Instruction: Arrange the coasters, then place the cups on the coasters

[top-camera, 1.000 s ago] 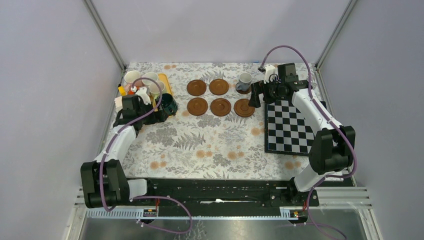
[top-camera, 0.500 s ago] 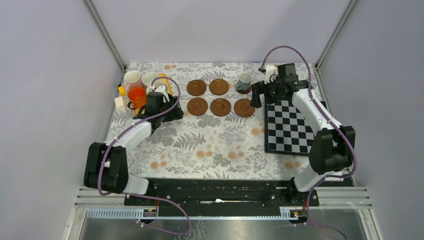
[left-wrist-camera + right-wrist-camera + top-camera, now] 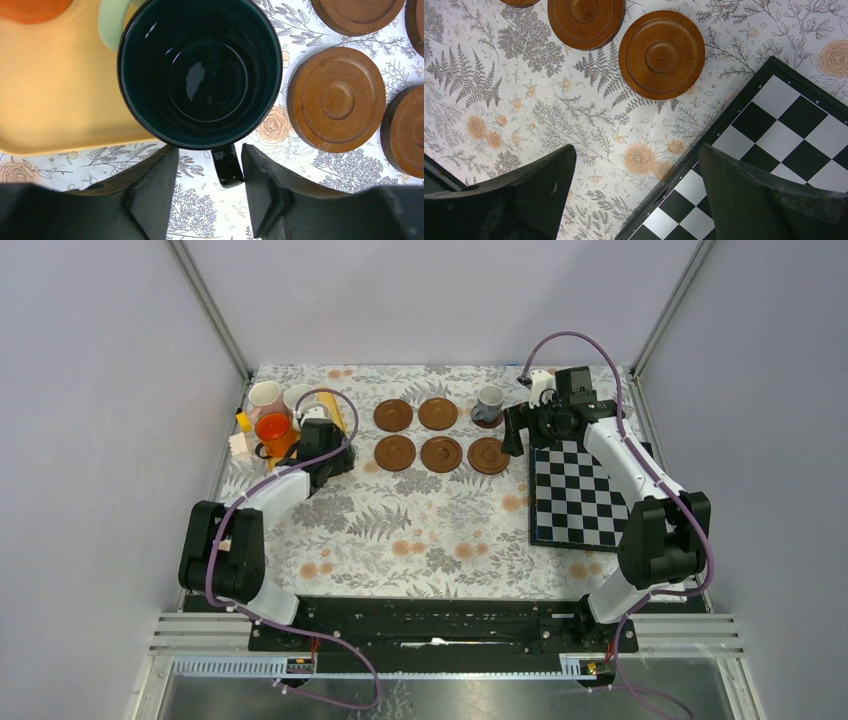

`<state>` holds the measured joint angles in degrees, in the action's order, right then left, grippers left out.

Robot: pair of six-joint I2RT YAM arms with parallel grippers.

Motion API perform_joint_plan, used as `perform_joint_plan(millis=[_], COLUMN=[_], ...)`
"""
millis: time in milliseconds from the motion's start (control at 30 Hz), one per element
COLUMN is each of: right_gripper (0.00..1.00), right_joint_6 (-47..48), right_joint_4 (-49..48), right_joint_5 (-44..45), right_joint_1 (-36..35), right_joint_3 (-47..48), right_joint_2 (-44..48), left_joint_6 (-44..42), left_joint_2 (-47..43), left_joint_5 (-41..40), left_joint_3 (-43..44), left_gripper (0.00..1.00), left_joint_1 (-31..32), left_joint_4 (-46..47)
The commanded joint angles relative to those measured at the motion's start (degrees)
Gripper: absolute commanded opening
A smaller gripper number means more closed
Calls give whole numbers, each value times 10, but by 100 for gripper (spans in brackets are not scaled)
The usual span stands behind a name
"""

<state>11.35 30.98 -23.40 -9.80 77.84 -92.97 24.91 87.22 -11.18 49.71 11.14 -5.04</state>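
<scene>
Top external view: the table (image 3: pixel 400 530) carries a chessboard (image 3: pixel 580 495) on its right and a yellow tray (image 3: pixel 55 90) at its far left, with the coasters (image 3: pixel 441 453) between them in two rows. Five coasters are bare. The sixth lies under the grey cup (image 3: pixel 489 400).

The left gripper (image 3: pixel 209 150) stands half-open astride the handle (image 3: pixel 227 167) of the dark green-black cup (image 3: pixel 200 75), with a gap showing on one side, so nothing is gripped yet. This cup sits at the tray's corner, just beside the nearest bare coaster (image 3: pixel 337 100). The right gripper (image 3: pixel 636 150) is spread wide and empty above the chessboard's edge.

Hazards:
- The handle lies off-centre between the fingers. Closing may turn or slide the cup instead of clamping it.
- A handle-only grip may let the cup tilt when lifted.
- The pale green cup (image 3: pixel 112 25) stands close behind and could be knocked.
- A low carry could push the nearest coaster out of line.

Not determinable:
- Whether the cup base rests fully on the tray or overhangs its edge.
- Whether one finger already touches the handle.
- From above, the left gripper hides the dark cup.
- The orange cup (image 3: pixel 30 7) is cut off.
</scene>
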Motion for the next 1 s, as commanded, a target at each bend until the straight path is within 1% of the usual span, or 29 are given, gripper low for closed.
perform_joint_plan(millis=[0, 100, 133, 267, 300, 433, 533, 700, 800, 967], right_gripper=[100, 100, 100, 100, 100, 100, 99, 100, 100, 100], right_joint_6=[10, 11, 11, 14, 15, 18, 21, 22, 20, 22], right_joint_4=[-1, -2, -2, -3, -3, -1, 1, 0, 0, 0], right_joint_5=[6, 7, 7, 8, 9, 10, 13, 13, 12, 9], right_joint_1=[-4, -3, -3, -3, -3, -2, -2, -2, 0, 3], right_joint_3=[6, 5, 3, 0, -1, -1, -2, -6, -5, -5], right_joint_2=[12, 13, 13, 14, 15, 18, 21, 31, 32, 29], left_joint_6=[4, -5, -8, -28, -30, -39, -52, -91, -107, -145], left_joint_2=[-5, -19, -23, -34, -35, -41, -54, -101, -116, -133], left_joint_5=[-33, -32, -31, -30, -30, -23, -16, 9, 19, 61], left_joint_3=[15, 10, 7, -2, -2, -1, -5, -22, -10, 8], left_gripper=[51, 49, 46, 25, 18, 0, 0, 0, 0, 0], left_joint_1=[-1, -1, -1, -1, -2, -7, -8, -7, -7, -16], left_joint_4=[9, 7, 7, 10, 8, -9, -18, -9, -33, -55])
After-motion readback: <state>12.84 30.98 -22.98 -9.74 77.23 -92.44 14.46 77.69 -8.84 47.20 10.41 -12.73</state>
